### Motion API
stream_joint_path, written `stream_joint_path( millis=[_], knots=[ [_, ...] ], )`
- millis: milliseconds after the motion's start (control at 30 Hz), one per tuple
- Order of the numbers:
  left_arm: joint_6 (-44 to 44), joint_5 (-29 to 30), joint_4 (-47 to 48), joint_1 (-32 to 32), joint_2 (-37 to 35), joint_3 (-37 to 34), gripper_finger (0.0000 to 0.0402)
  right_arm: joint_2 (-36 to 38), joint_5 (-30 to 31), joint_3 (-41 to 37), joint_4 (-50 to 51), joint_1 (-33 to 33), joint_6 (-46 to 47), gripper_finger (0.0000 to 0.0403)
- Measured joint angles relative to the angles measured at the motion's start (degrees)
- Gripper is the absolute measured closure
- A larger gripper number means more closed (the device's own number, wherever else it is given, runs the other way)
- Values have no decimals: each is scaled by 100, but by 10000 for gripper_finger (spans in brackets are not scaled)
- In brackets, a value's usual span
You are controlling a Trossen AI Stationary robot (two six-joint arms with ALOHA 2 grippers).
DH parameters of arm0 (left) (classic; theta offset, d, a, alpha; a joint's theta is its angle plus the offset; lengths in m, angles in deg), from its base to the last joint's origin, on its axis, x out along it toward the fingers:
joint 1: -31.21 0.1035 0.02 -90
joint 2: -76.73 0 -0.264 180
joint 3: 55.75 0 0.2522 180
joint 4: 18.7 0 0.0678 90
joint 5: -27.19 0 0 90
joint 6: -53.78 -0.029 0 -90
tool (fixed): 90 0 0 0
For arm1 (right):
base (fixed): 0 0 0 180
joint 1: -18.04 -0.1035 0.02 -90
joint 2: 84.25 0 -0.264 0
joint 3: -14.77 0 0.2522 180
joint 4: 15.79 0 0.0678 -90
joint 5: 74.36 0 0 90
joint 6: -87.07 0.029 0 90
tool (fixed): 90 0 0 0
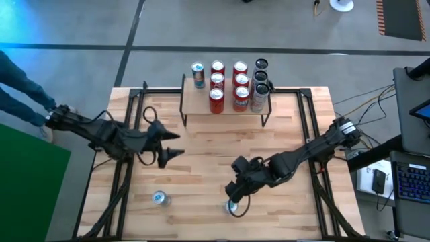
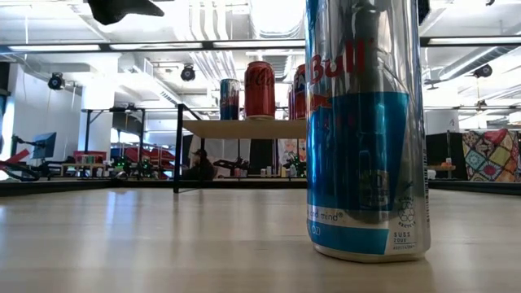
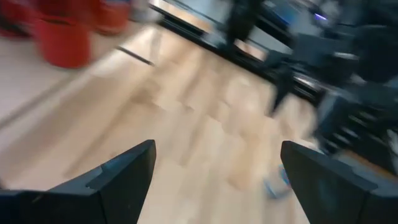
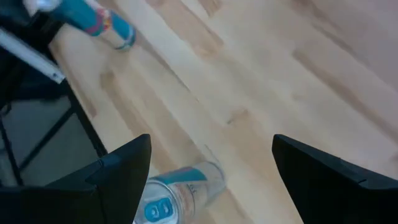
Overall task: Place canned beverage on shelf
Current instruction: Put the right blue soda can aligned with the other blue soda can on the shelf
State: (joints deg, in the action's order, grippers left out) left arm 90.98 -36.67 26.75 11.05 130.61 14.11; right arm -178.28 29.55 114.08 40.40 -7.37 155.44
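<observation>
Right tool (image 4: 211, 180) spread above upright blue aluminium can (image 4: 177, 196), left tool (image 3: 214, 180) spread (idle), wood-topped shelf (image 1: 225, 107).

Glossy metal cans (image 1: 232, 82) crowd a pale matt wooden shelf (image 1: 225, 107) on thin black metal legs, above a smooth slatted wood table (image 1: 201, 168).

Person's trouser legs at left, keyboard (image 1: 410, 183) at right, floor cables (image 1: 359, 102)

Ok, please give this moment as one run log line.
right pincer: open, above blue can | left pincer: open, empty | shelf: cans on it
</observation>
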Motion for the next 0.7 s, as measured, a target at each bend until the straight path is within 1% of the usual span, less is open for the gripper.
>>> stream_joint_path(
  millis=[67,233,333,467,600,700],
  knots=[
    [-114,-279,1,-74,-73,-5,71,-172,-29,143,202,-38,345,79],
    [-348,-329,1,-404,-179,-264,71,-613,-44,776,965,-194,1008,79],
    [-326,-351,16,-532,-169,-491,71,-921,-44,1261,1054,-344,1160,79],
    [-396,-486,-306,-591,-145,-750,71,-1349,-37,2096,1176,-531,1110,79],
    [-519,-619,-514,-613,-146,-831,71,-1932,-68,3032,2191,-661,998,79],
    [-517,-620,-515,-619,-148,-861,71,-2363,-184,3697,3079,-697,1225,79]
  ],
)
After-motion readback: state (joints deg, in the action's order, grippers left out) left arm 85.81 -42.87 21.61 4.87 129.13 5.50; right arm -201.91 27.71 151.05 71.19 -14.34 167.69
